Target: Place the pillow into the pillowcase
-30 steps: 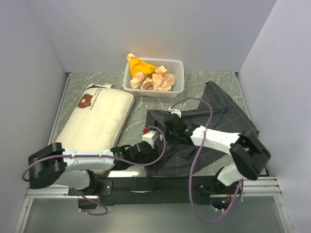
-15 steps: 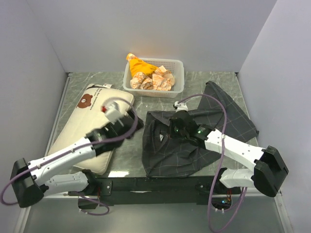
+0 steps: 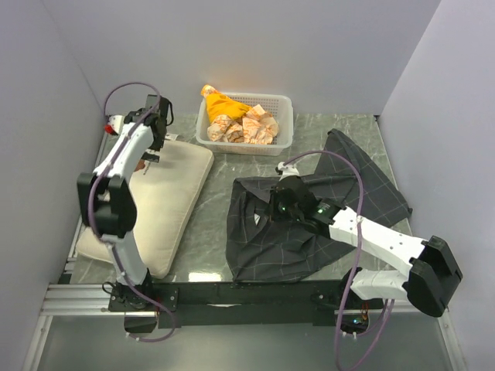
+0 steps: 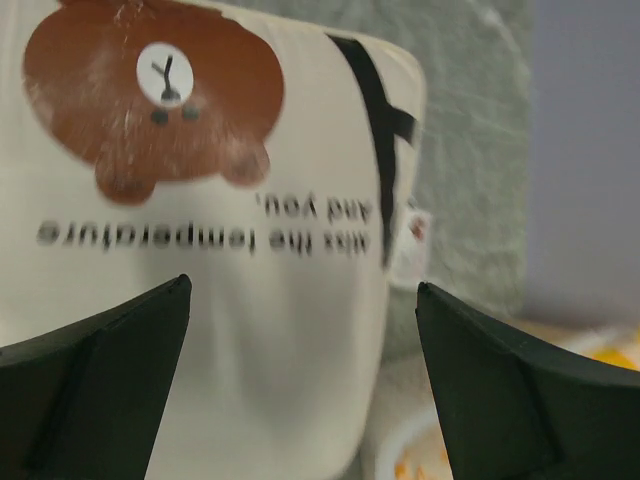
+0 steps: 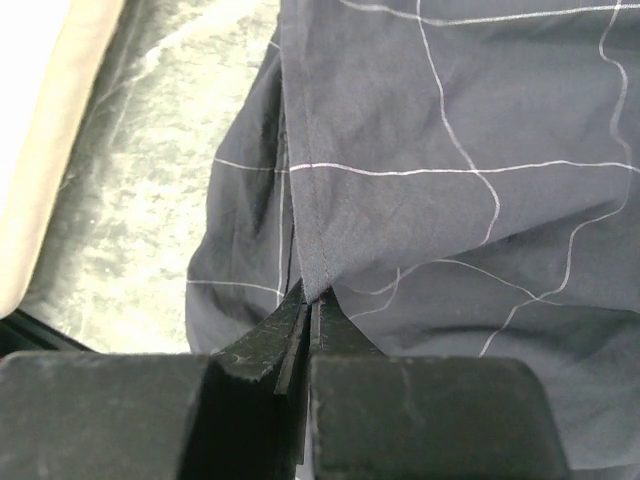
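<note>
Grey-green marbled tabletop (image 3: 207,232), pale walls on three sides. Pillow (image 3: 166,197) lies on the left half, long side running near-left to far, cream, soft, rectangular, flat on the surface. Its far end in the left wrist view has a brown bear face (image 4: 150,100), a line of black print under it, a black cross mark and a small white tag (image 4: 410,235) on the edge. Pillowcase (image 3: 267,247) is right of centre, apart from the pillow with bare surface between them: dark charcoal, thin light check, rumpled, one corner thrown toward the far right. Right tool (image 5: 308,292) is closed, pinching a stitched hem of the pillowcase on its left side. Left tool (image 4: 302,283) has its fingers wide apart over the bear end of the pillow, gripping nothing; contact with the pillow can't be told. White mesh basket (image 3: 285,130) sits at the far middle, just beyond the pillow corner, holding orange-and-white cloth bundles (image 3: 240,124).
</note>
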